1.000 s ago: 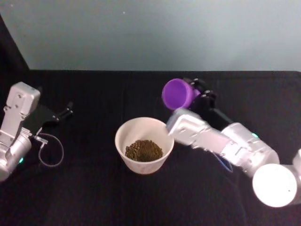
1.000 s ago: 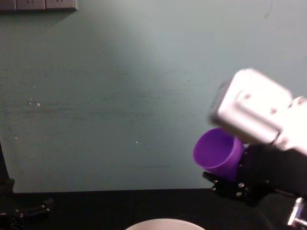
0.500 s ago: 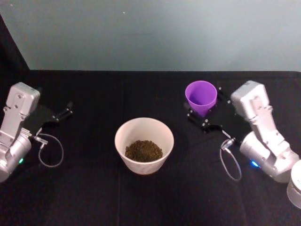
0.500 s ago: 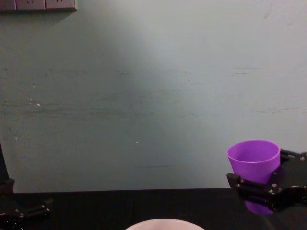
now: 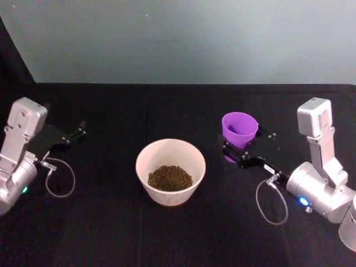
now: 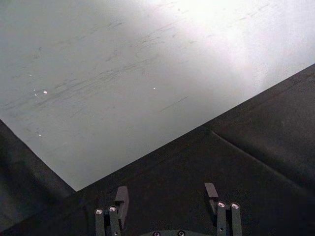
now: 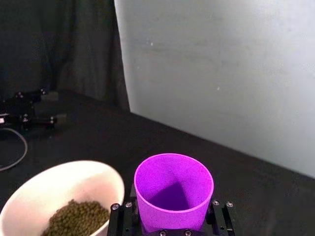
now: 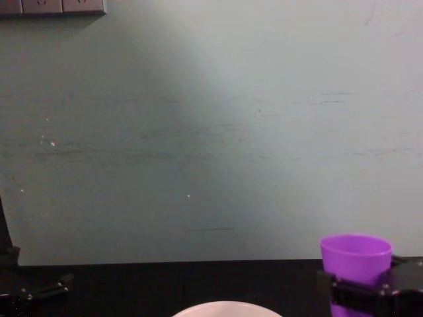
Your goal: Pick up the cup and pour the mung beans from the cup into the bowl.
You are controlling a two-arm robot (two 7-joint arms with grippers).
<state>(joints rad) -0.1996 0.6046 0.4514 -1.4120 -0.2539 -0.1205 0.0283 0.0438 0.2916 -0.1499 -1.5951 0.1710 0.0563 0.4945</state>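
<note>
The cup (image 5: 240,127), a smooth bright purple tumbler, is held upright to the right of the bowl (image 5: 170,161), clear of its rim and over the right half of the table (image 5: 111,222). Its inside looks bare in the right wrist view (image 7: 173,191). The right gripper (image 5: 239,151) has its 2 black fingers (image 7: 220,216) pressed to opposite sides of the cup's lower wall, so the cup is clamped; whether its base touches the cloth cannot be told.

Open room: black cloth lies free between cup and bowl, behind both up to the pale wall (image 5: 183,39), and in front of the bowl to the near edge. The right arm's silver links occupy the table's right margin.

Change from 0.5 s ago: the cup sits lower in the chest view (image 8: 355,259) and slightly nearer the robot in the head view; 1 s ago it was tipped on its side toward the bowl.

The bowl, pale pinkish-white with a smooth round rim, is wider than the cup and sits at the table's centre. The mung beans (image 5: 169,177) form a greenish-brown mound on its floor.

The left gripper (image 5: 72,134) rests at the table's left side, well apart from the bowl, its 2 fingers (image 6: 120,196) spread with nothing between them.
</note>
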